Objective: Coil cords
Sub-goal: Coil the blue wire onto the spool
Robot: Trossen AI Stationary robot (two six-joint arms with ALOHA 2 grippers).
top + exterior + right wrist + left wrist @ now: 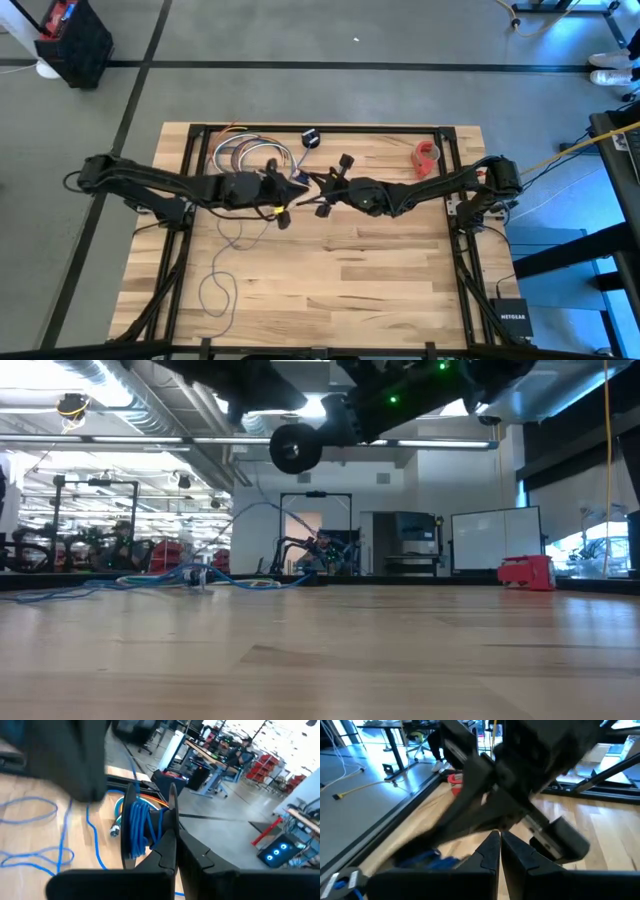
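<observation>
While both grippers, left gripper (283, 212) and right gripper (322, 196), meet closed at frame centre, we're mid-coiling; the cable (222, 285) trails lower left, needing gathering next.

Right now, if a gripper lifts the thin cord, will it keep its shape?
Probably not. The cord lies in loose, wandering loops on the table, so it looks floppy. Being so thin, it's likely light and may slip free.

One thin blue cord (222, 285), one multicoloured wire bundle (243, 153), one red tape dispenser (427, 155), two arms.
</observation>
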